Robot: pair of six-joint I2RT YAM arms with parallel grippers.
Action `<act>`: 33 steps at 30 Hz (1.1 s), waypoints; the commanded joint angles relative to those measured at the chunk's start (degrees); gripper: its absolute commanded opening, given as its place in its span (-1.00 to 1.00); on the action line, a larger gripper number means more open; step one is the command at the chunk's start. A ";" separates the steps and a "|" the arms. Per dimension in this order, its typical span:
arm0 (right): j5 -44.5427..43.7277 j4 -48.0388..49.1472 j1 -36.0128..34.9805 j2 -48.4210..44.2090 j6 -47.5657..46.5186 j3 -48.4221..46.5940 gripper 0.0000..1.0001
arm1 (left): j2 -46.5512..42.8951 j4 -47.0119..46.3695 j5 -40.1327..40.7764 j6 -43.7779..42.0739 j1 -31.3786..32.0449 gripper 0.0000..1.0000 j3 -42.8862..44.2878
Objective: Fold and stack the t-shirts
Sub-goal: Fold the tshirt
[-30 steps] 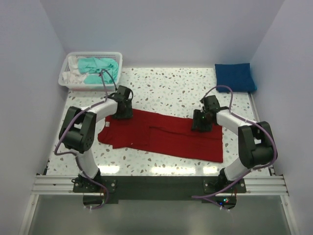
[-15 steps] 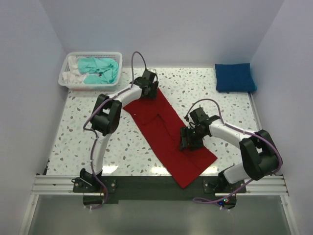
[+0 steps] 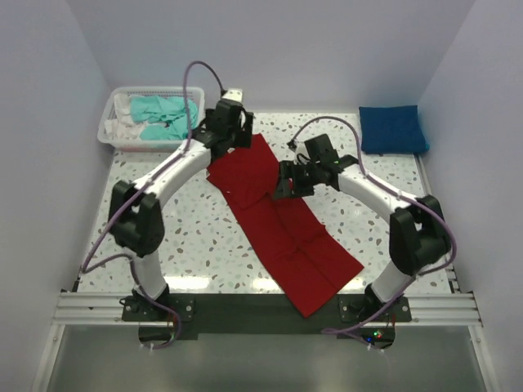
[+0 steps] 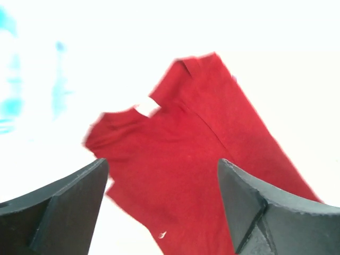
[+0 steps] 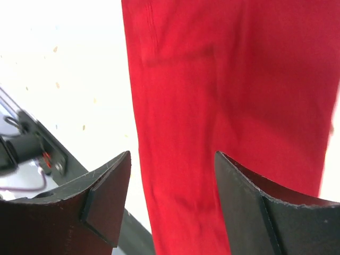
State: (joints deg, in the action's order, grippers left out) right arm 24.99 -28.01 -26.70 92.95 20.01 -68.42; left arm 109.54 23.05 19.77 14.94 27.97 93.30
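A deep red t-shirt (image 3: 282, 233) lies flat as a long folded strip, running from the table's back middle down to the front edge. My left gripper (image 3: 234, 140) hovers open over its far end, and the left wrist view shows the red t-shirt (image 4: 175, 159) below the left gripper (image 4: 161, 172) with nothing between the jaws. My right gripper (image 3: 286, 184) is open above the strip's right edge; the right wrist view shows the right gripper (image 5: 172, 159) over red cloth (image 5: 212, 106). A royal blue t-shirt (image 3: 393, 129) sits folded at the back right. A teal t-shirt (image 3: 166, 115) lies in the basket.
The white mesh basket (image 3: 114, 137) stands at the back left with white cloth beside the teal shirt. The speckled table (image 3: 188, 237) is bounded by walls on three sides. A dark rail (image 3: 245, 309) with both arm bases runs along the near edge, under the strip's tip.
The red t-shirt has swung from lying across the table to lying lengthwise. Both grippers have let go of it and widened. The right gripper moved toward the back; the left lifted off the far end.
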 commanded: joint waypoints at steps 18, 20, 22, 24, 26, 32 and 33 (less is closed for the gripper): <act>3.14 25.11 -2.84 40.55 10.84 -28.16 0.38 | -42.12 4.64 5.19 8.09 -1.95 1.00 -39.23; -0.62 25.11 -1.87 43.70 11.89 -30.80 0.40 | -42.56 5.25 4.75 8.00 -1.95 1.00 -39.68; -3.01 25.46 0.24 46.00 14.00 -33.77 0.41 | -43.00 5.69 4.32 7.82 -1.95 1.00 -40.21; -4.16 25.72 3.05 49.60 16.45 -36.50 0.41 | -42.92 5.69 3.79 7.30 -1.95 1.00 -40.73; -3.90 25.55 4.72 51.71 17.78 -41.16 0.41 | -42.83 5.69 2.30 6.95 -1.95 1.00 -41.18; -6.88 19.23 7.45 54.10 14.27 -52.60 0.44 | -41.34 4.29 -3.06 6.25 -1.86 1.00 -42.49; -7.41 19.22 7.54 53.05 13.83 -52.78 0.45 | -41.07 4.02 -3.85 5.98 -1.86 1.00 -42.67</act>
State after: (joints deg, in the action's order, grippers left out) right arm 24.36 -3.66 -20.03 145.99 36.73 -118.34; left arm 67.90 29.26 19.55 21.67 25.96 51.03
